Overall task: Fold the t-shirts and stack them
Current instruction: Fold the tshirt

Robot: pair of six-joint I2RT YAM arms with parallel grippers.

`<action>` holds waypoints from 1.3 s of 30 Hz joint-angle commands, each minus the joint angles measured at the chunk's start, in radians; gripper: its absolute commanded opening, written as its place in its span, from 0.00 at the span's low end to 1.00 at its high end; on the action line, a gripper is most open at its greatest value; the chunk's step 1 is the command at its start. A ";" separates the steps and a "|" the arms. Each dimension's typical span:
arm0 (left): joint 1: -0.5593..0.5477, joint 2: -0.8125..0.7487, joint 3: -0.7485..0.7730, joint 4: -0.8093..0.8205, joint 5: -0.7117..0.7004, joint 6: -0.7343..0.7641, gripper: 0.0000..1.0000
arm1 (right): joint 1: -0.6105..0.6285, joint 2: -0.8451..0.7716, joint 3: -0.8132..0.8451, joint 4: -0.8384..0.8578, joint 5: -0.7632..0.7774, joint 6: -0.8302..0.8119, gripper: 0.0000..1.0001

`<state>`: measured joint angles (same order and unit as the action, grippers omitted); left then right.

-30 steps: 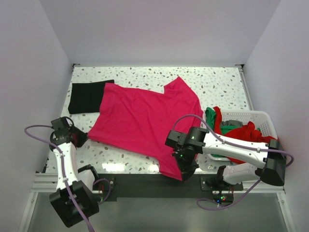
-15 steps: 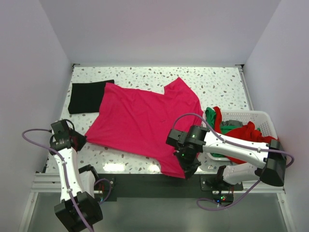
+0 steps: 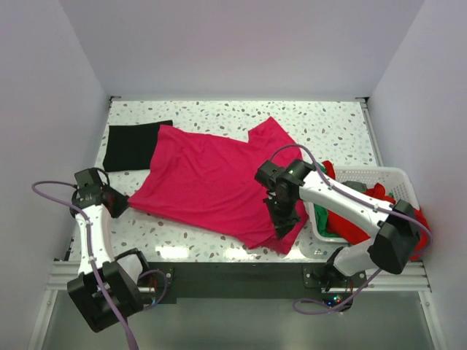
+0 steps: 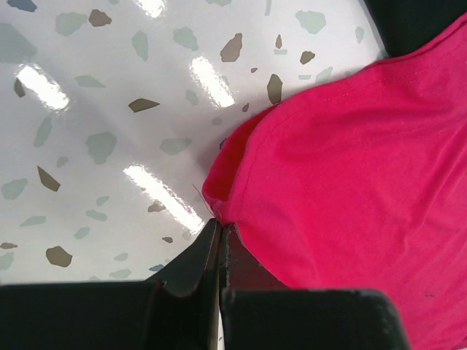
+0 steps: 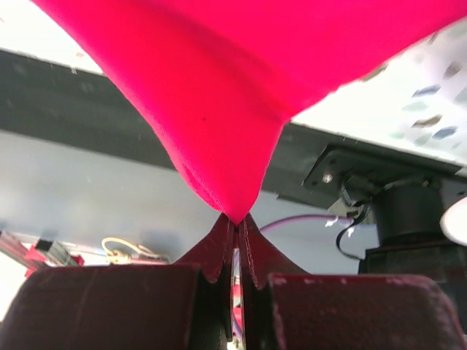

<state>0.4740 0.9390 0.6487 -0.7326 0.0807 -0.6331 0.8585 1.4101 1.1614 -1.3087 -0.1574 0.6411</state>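
The left pincer (image 4: 219,232) is pressed together on the near-left corner of the magenta t-shirt (image 4: 350,168), low over the counter (image 4: 87,109). The right pincer (image 5: 235,222) pinches the same shirt's near-right hem, and the cloth tents from its tips. The shirt lies spread between both, with the black t-shirt (image 3: 131,146) at its far-left edge.

This is a robotics lab test cell: a left arm (image 3: 98,240) and a right arm (image 3: 343,204) are bolted to a metal rail (image 3: 219,273) at the edge of a speckled table (image 3: 336,127). Plain white walls (image 3: 241,44) box the table in. Purple cables (image 5: 306,216) hang loose, and a circuit board (image 3: 334,299) with small lights sits below.
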 commanded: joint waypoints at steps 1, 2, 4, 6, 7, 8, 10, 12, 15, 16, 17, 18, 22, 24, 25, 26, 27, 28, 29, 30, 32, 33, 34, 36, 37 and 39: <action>-0.020 0.065 0.042 0.096 0.028 0.032 0.00 | -0.041 0.044 0.081 0.012 0.044 -0.063 0.00; -0.029 0.079 0.043 0.105 0.030 0.032 0.00 | -0.053 0.053 0.093 0.012 0.045 -0.066 0.00; -0.058 0.116 0.054 0.131 0.030 0.030 0.00 | -0.087 0.075 0.124 0.009 0.056 -0.078 0.00; -0.106 0.145 0.081 0.144 0.015 0.029 0.00 | -0.107 0.087 0.149 0.008 0.067 -0.090 0.00; -0.126 0.179 0.094 0.148 0.005 0.024 0.00 | -0.133 0.098 0.158 0.005 0.073 -0.101 0.00; -0.142 0.194 0.106 0.150 -0.005 0.021 0.00 | -0.144 0.104 0.165 0.005 0.075 -0.107 0.00; -0.178 0.236 0.140 0.162 -0.001 0.013 0.00 | -0.176 0.125 0.198 -0.007 0.093 -0.124 0.00; -0.181 0.254 0.169 0.173 0.002 0.012 0.00 | -0.206 0.136 0.227 -0.011 0.101 -0.133 0.00; -0.189 0.293 0.218 0.177 0.004 0.022 0.00 | -0.249 0.162 0.257 -0.015 0.114 -0.156 0.00; -0.189 0.313 0.229 0.179 0.007 0.024 0.00 | -0.260 0.170 0.268 -0.020 0.120 -0.170 0.00; -0.190 0.323 0.250 0.182 0.016 0.027 0.00 | -0.271 0.184 0.286 -0.023 0.130 -0.179 0.00; -0.193 0.342 0.261 0.185 0.022 0.032 0.00 | -0.294 0.191 0.297 -0.027 0.134 -0.191 0.00; -0.212 0.389 0.305 0.193 0.042 0.052 0.00 | -0.349 0.222 0.346 -0.040 0.151 -0.225 0.00; -0.215 0.411 0.322 0.202 0.048 0.064 0.00 | -0.378 0.245 0.374 -0.043 0.154 -0.242 0.00; -0.218 0.420 0.327 0.209 0.065 0.069 0.00 | -0.387 0.253 0.389 -0.041 0.154 -0.248 0.00; -0.219 0.429 0.335 0.214 0.073 0.072 0.00 | -0.395 0.260 0.396 -0.040 0.154 -0.253 0.00; -0.221 0.452 0.339 0.222 0.080 0.076 0.00 | -0.409 0.279 0.402 -0.038 0.154 -0.262 0.00; -0.227 0.464 0.353 0.226 0.093 0.078 0.00 | -0.414 0.288 0.418 -0.038 0.173 -0.268 0.00; -0.233 0.477 0.362 0.228 0.094 0.082 0.00 | -0.426 0.302 0.425 -0.038 0.174 -0.271 0.00; -0.238 0.503 0.371 0.228 0.096 0.085 0.00 | -0.429 0.319 0.432 -0.038 0.180 -0.280 0.00; -0.259 0.526 0.402 0.226 0.090 0.095 0.00 | -0.443 0.339 0.451 -0.035 0.183 -0.290 0.00; -0.267 0.547 0.411 0.226 0.087 0.095 0.00 | -0.446 0.348 0.457 -0.034 0.190 -0.297 0.00; -0.282 0.557 0.428 0.226 0.074 0.095 0.00 | -0.447 0.368 0.469 -0.032 0.196 -0.302 0.00; -0.296 0.583 0.440 0.225 0.059 0.093 0.00 | -0.454 0.391 0.481 -0.031 0.202 -0.316 0.00; -0.305 0.589 0.447 0.225 0.051 0.090 0.00 | -0.455 0.414 0.489 -0.029 0.208 -0.319 0.00; -0.314 0.609 0.457 0.225 0.041 0.089 0.00 | -0.461 0.435 0.506 -0.026 0.211 -0.328 0.00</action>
<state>0.1749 1.5307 1.0557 -0.5385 0.1436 -0.5640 0.4061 1.8286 1.6176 -1.3243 0.0189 0.3515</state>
